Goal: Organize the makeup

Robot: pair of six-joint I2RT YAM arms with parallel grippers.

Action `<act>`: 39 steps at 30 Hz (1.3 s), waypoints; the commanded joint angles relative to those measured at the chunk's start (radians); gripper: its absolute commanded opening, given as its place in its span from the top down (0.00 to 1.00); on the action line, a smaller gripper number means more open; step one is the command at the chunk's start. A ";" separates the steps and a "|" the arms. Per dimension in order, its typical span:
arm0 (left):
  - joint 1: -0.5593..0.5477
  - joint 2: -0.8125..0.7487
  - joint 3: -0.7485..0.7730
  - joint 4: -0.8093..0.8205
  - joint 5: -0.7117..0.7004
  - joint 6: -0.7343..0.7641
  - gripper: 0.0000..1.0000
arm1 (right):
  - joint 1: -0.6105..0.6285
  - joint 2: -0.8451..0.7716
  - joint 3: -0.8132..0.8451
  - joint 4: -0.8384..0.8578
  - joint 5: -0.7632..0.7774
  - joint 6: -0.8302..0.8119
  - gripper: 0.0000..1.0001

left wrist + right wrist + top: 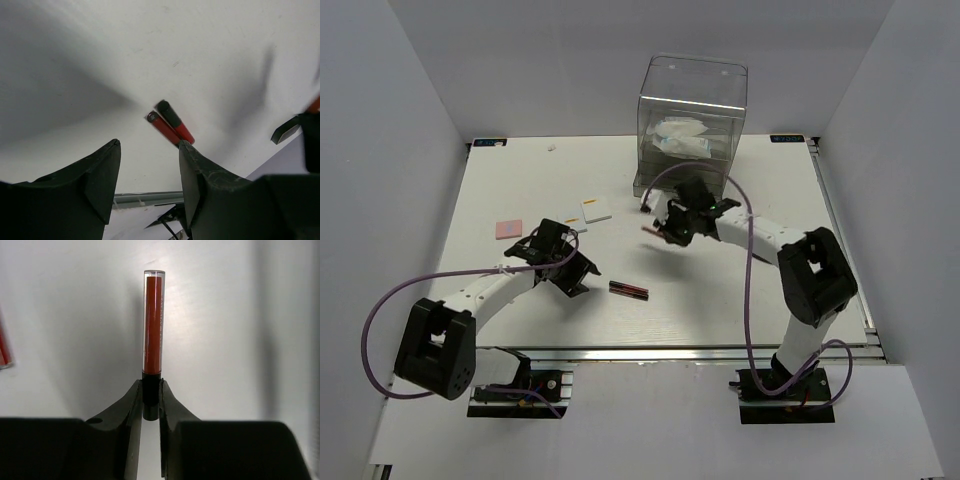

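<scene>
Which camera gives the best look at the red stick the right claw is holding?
The right wrist view: the stick fills the centre, its black end pinched by the right gripper. The top view shows only a tiny reddish sliver there. The left wrist view shows two other sticks, not clearly this one.

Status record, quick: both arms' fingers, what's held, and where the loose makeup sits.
right fingers: shut on red-and-black stick, gripped by its black end
left fingers: open, empty, above two sticks lying side by side
white square: on table, orange mark up
pink square: on table, left side
packets: inside clear box
</scene>
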State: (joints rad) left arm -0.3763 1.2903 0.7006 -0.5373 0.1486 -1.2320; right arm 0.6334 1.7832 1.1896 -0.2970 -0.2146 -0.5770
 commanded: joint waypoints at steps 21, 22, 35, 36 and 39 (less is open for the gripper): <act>-0.001 0.050 0.091 -0.003 -0.024 0.062 0.42 | -0.221 0.183 0.490 -0.031 0.123 -0.219 0.61; 0.000 0.049 0.094 -0.007 -0.027 0.063 0.42 | -0.221 0.189 0.501 -0.045 0.116 -0.218 0.48; -0.001 0.030 0.065 -0.012 -0.043 0.058 0.53 | -0.108 -0.120 0.234 -0.255 -0.376 -0.164 0.52; 0.000 0.024 0.066 -0.013 -0.049 0.057 0.53 | -0.034 -0.139 0.152 -0.260 -0.367 -0.155 0.52; -0.001 -0.012 0.066 -0.024 -0.081 0.052 0.51 | 0.101 -0.157 0.044 -0.190 -0.312 -0.005 0.52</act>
State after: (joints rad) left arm -0.3763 1.3396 0.7658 -0.5514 0.1104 -1.1748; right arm 0.6147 1.6035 1.3323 -0.4694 -0.4763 -0.6926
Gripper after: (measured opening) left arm 0.478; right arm 0.481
